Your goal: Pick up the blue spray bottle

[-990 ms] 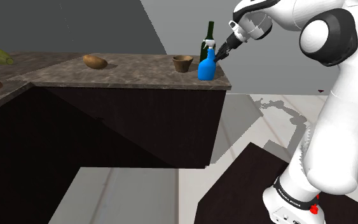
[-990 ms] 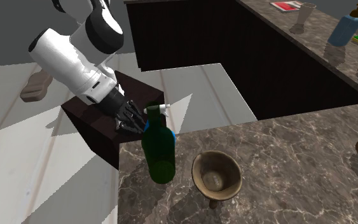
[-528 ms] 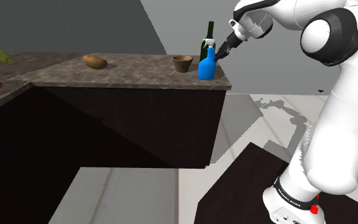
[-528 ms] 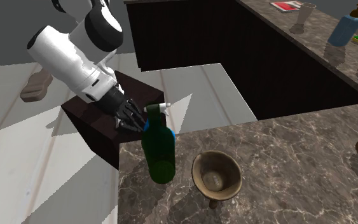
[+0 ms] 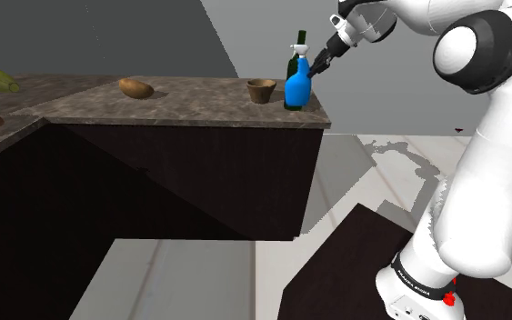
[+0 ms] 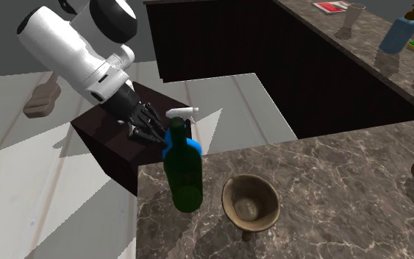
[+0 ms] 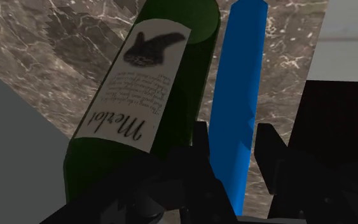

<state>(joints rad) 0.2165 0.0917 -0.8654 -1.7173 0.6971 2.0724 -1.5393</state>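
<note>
The blue spray bottle [image 5: 297, 85] with a white trigger head [image 6: 183, 112] is at the countertop's [image 5: 199, 107] corner nearest the arm, its base slightly raised off the marbled top. My gripper [image 5: 316, 65] is shut on its upper part, reaching in from the arm's side. In the wrist view the blue body [image 7: 236, 95] runs up between the two black fingers [image 7: 200, 147], which clasp it. In the second exterior view the gripper [image 6: 151, 129] holds the blue bottle [image 6: 176, 140] just behind a green wine bottle.
A green wine bottle [image 7: 147, 95] labelled Merlot stands right beside the spray bottle [image 6: 183, 176]. A brown bowl [image 5: 262, 89] sits close by and a potato [image 5: 135, 87] farther along. The counter edge drops to the floor under the gripper. A dark stand [image 5: 372, 264] is below.
The gripper has risen with the spray bottle clasped in it, lifting the bottle a little and drawing it toward the wine bottle. The wine bottle and the bowl have stayed put.
</note>
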